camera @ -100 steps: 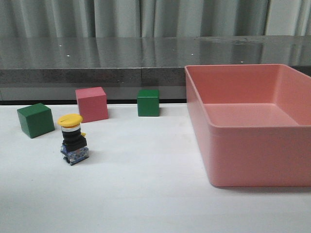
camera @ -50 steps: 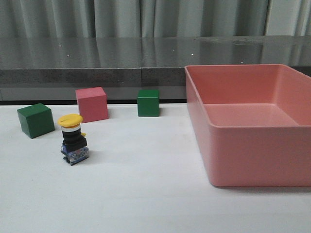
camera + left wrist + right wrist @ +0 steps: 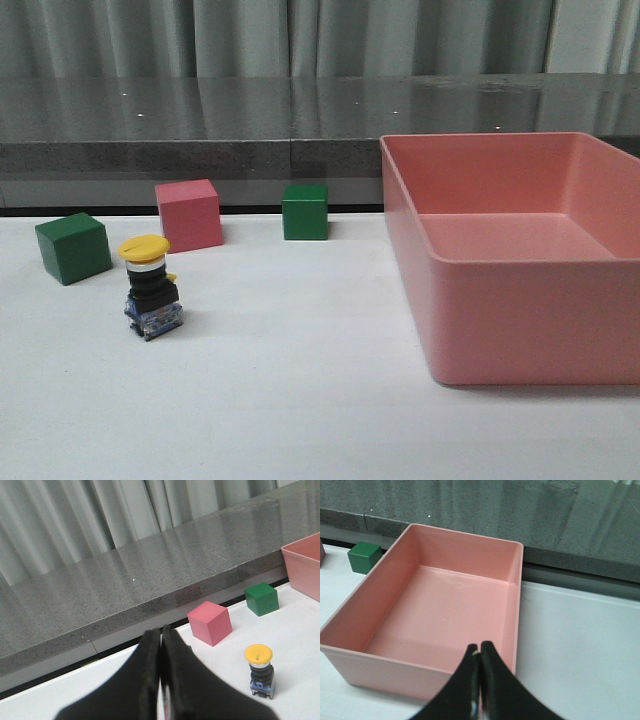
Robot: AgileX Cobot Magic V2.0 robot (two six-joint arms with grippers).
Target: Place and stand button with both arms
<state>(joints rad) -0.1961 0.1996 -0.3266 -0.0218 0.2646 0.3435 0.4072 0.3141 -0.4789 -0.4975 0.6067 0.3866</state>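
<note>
Front view: neither arm shows; the button (image 3: pixel 151 288) stands upright on the table (image 3: pixel 300 400), yellow cap up, blue-and-clear base down, well apart from the tray (image 3: pixel 520 330).
Button's neighbours: a green cube (image 3: pixel 73 247) sits near it on the far left, a pink cube (image 3: pixel 188 214) just behind it, and a second green cube (image 3: pixel 305 211) further right; none touches it.
Left hand (image 3: pixel 160 680): fingers pressed together with nothing between them, raised above the table, with the button ahead of it and off to one side in the left wrist view (image 3: pixel 260 671).
Right hand (image 3: pixel 479 680): fingers likewise closed on nothing, hanging over the near wall of the tray (image 3: pixel 420 672), which holds nothing.
Step in hand: judging by the upright button and both hands free of it, the placing and standing looks done; this reads as the close of the task, or a pause before anything more.
Next move: if the button is to be left as it is, the arms need only keep clear of it. If either hand is to take it again, that hand must first open, then come down around the black body without knocking the cap, since the tall, narrow piece would probably tip easily.
</note>
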